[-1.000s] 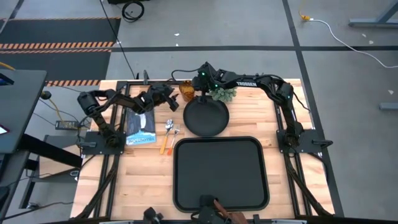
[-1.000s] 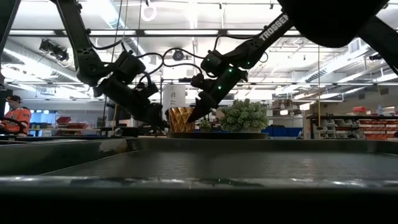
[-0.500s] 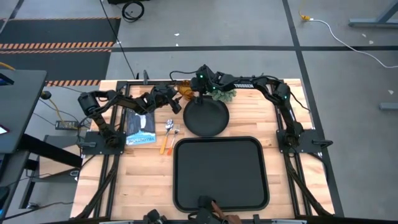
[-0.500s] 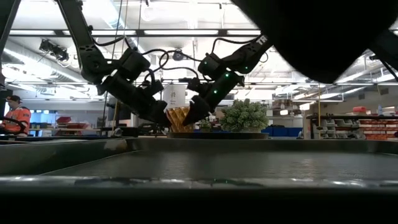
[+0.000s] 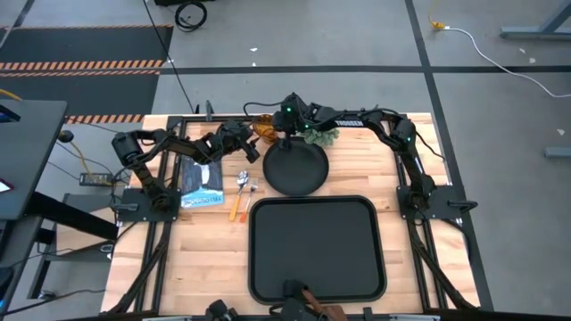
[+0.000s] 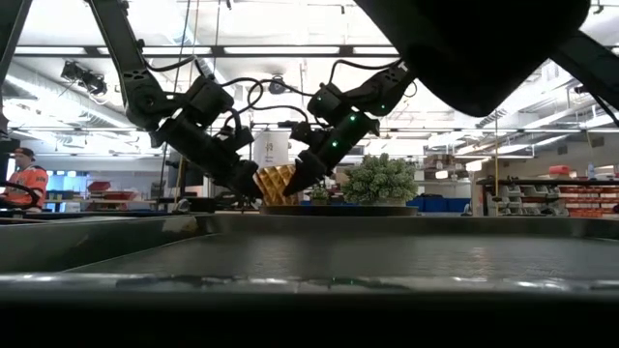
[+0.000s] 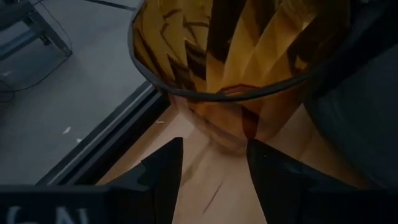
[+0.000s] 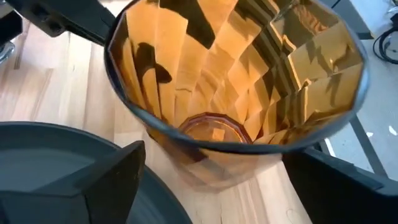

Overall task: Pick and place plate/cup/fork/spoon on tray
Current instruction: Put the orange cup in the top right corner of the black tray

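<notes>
Low view: the cup (image 6: 274, 183) is flanked by the left gripper (image 6: 250, 188) and right gripper (image 6: 295, 184), jaws spread around it, apparently for lifting toward the tray (image 5: 314, 249).

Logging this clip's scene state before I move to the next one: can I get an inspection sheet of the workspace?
Surface: wooden table, bare around the items.
Tray: empty, at the near edge.
Plate: on the table behind the tray.
Cup: amber, tilted, at the far edge between both grippers.
Fork and spoon: side by side, left of the plate.
Clutter: green plant by the plate; blue-and-white packet on the left.
Left gripper: at the cup's side.
Right gripper: at the cup's other side.
Cables: on the floor beyond the table; along both arms.
Surroundings: a person in orange far left in the low view.
</notes>
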Controlling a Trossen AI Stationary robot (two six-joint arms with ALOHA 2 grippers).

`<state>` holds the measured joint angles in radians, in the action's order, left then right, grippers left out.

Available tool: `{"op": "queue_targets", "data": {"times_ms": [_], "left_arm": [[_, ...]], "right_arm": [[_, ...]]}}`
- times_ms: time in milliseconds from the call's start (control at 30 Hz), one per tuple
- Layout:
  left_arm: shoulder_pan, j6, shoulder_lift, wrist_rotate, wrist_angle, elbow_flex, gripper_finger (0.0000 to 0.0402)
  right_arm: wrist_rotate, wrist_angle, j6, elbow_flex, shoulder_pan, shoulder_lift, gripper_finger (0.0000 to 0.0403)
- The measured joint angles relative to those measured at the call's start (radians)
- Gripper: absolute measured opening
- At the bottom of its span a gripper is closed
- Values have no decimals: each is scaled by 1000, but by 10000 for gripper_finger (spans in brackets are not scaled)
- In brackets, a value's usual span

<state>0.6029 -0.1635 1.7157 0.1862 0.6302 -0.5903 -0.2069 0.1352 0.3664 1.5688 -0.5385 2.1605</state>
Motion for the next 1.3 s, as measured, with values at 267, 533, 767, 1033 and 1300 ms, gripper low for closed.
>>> {"op": "queue_targets", "data": {"times_ms": [267,533,767,1033,1300], "left_arm": [[0,-3,0,1,-19,0,187],[0,-35,-1,78,-12,0,187],[-1,-36,-2,80,-13,0,187],[0,-43,-2,24,-4,0,187],[-1,-53,-2,19,-26,0,187]], "right_arm": [[-7,0,-7,0,0,0,350],[-26,26,7,0,-6,0,384],[28,74,65,0,-5,-33,396],[-33,115,97,0,-11,-96,398],[94,269,115,0,25,-131,399]]}}
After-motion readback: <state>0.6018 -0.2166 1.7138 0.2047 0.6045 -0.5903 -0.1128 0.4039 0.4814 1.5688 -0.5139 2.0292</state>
